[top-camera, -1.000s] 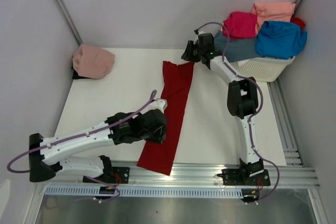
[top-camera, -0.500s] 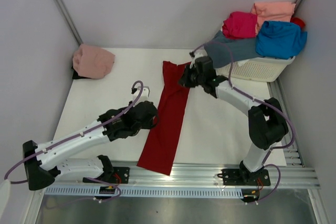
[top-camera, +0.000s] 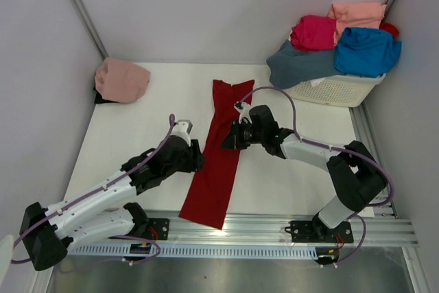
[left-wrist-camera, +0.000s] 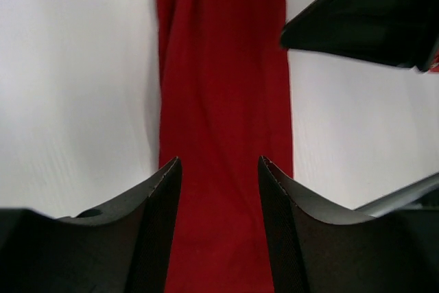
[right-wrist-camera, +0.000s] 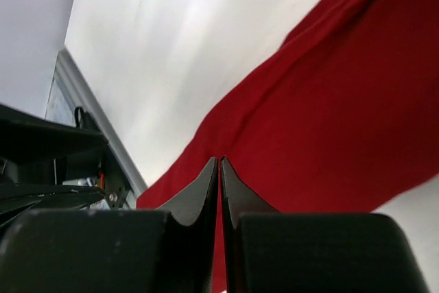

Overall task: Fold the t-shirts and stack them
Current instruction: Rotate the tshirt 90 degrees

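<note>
Dark red t-shirt (top-camera: 218, 169), long flat strip at centre, pink t-shirt (top-camera: 122, 79) bunched far left, magenta (top-camera: 314, 32), salmon (top-camera: 357, 13), blue (top-camera: 367, 51), grey t-shirts (top-camera: 302, 64) heaped far right

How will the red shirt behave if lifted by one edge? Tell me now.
Likely floppy: the red shirt lies as a flat, softly creased strip on the table, so a lifted edge should sag and trail. Probably light, since it looks thin. A push would likely bunch it rather than slide it whole.

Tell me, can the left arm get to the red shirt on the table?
Probably yes. The left gripper, open, hovers above the dark red t-shirt, with nothing between them.
</note>
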Controlling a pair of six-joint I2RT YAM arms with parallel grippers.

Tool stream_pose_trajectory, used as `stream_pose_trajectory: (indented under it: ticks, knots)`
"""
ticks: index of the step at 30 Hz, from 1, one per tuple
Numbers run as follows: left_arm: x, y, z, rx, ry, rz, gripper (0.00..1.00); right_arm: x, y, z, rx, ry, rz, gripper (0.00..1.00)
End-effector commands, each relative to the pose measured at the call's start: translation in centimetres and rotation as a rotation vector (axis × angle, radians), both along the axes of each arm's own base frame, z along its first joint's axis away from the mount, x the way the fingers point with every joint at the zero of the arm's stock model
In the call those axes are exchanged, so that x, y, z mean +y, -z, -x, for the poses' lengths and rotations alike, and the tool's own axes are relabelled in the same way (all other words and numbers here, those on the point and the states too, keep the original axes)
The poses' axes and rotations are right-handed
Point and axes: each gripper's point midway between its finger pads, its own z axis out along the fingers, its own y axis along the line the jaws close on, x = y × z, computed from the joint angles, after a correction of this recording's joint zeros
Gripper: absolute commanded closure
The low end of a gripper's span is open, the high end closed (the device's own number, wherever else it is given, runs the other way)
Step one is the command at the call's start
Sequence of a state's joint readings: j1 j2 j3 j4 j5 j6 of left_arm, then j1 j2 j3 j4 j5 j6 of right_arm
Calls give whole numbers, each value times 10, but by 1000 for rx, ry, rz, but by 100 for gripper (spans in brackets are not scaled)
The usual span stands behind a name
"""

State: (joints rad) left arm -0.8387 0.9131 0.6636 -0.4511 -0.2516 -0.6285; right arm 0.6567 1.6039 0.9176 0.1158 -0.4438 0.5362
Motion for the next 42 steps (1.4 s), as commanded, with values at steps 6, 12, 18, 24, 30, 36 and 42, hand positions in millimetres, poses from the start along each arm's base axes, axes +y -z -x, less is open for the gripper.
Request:
stream_pose_trajectory:
  ticks: [6,12,18,24,30,36,42]
  knots:
    - [-14,-7,-2,-31,63,61,48,18,14,32,16,-129,-32,96]
    - [-13,-10,-5,-42,54,51,47,25,47,38,52,-157,37,96]
    - [-10,-12,-7,-50,50,31,47,19,86,25,55,-124,170,97]
    - [-7,-16,-9,-59,42,20,47,6,125,1,55,-96,391,99]
    - [-1,-21,-10,-73,29,-6,47,-5,132,-50,-28,8,556,100]
    - [3,-25,-10,-82,27,-16,47,-22,127,-107,-24,108,602,100]
    - [8,-22,-8,-76,19,-29,47,-39,108,-132,-25,114,628,100]
